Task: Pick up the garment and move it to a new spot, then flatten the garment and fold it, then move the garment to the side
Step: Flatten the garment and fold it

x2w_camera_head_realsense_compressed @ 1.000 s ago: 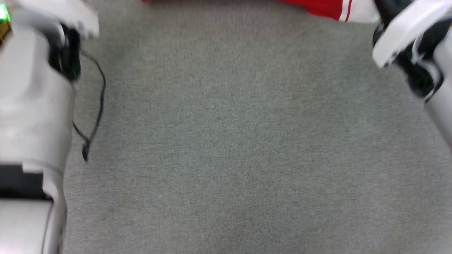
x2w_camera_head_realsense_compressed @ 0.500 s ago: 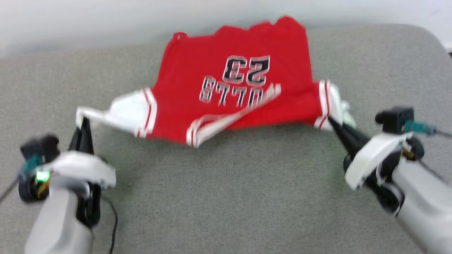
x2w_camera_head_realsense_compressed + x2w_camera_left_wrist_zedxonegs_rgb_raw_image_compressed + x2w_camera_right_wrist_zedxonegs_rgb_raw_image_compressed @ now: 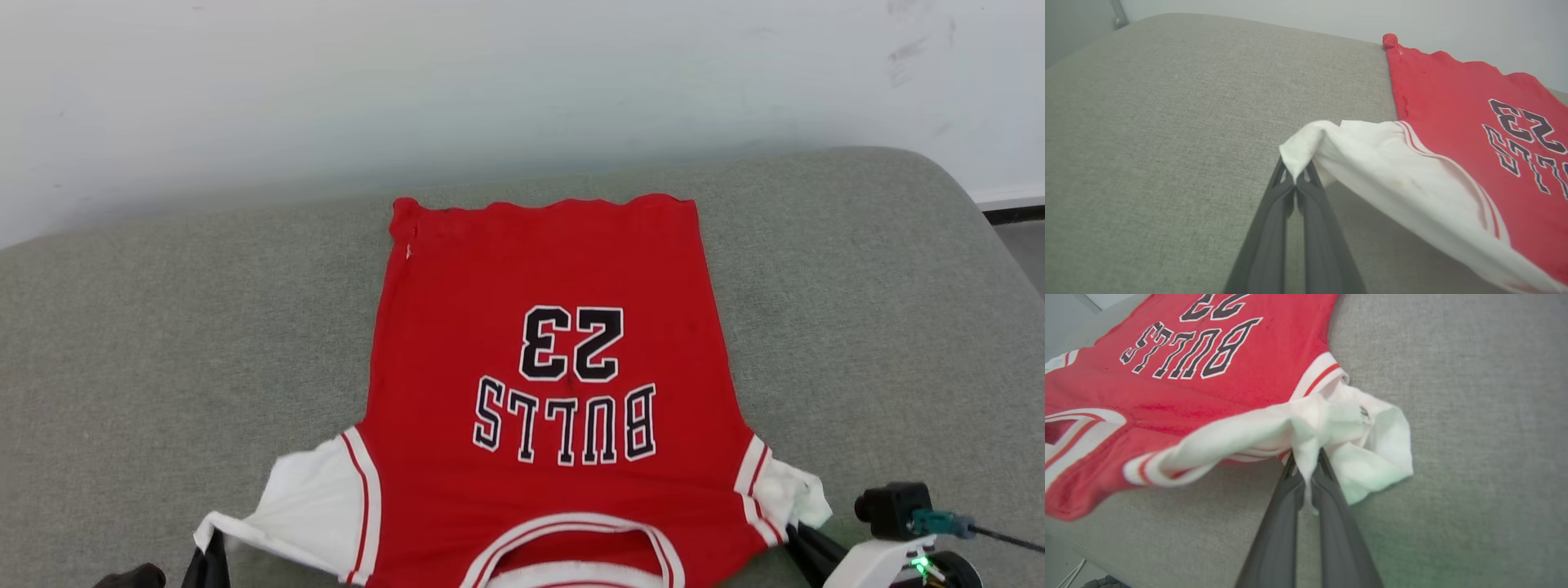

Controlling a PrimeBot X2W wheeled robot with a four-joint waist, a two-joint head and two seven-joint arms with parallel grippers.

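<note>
The garment (image 3: 547, 384), a red T-shirt with white sleeves and the print BULLS 23, lies spread on the grey cushion (image 3: 163, 327), its hem toward the far wall and its collar toward me. My left gripper (image 3: 1295, 176) is shut on the tip of one white sleeve (image 3: 1392, 175), lifting it off the cushion. My right gripper (image 3: 1306, 457) is shut on the other white sleeve (image 3: 1367, 449), which bunches around the fingertips. In the head view the left gripper (image 3: 211, 543) and right gripper (image 3: 804, 539) show at the bottom corners, under each sleeve.
The grey cushion runs wide to both sides of the shirt, with a pale wall (image 3: 490, 82) right behind its far edge. Its right end rounds off near a strip of floor (image 3: 1020, 237). A green light glows on the right wrist (image 3: 921, 565).
The head camera has swung upward, from bare cushion to the whole shirt. The shirt, sagging at the collar half a second ago, is now stretched flat between both grippers.
</note>
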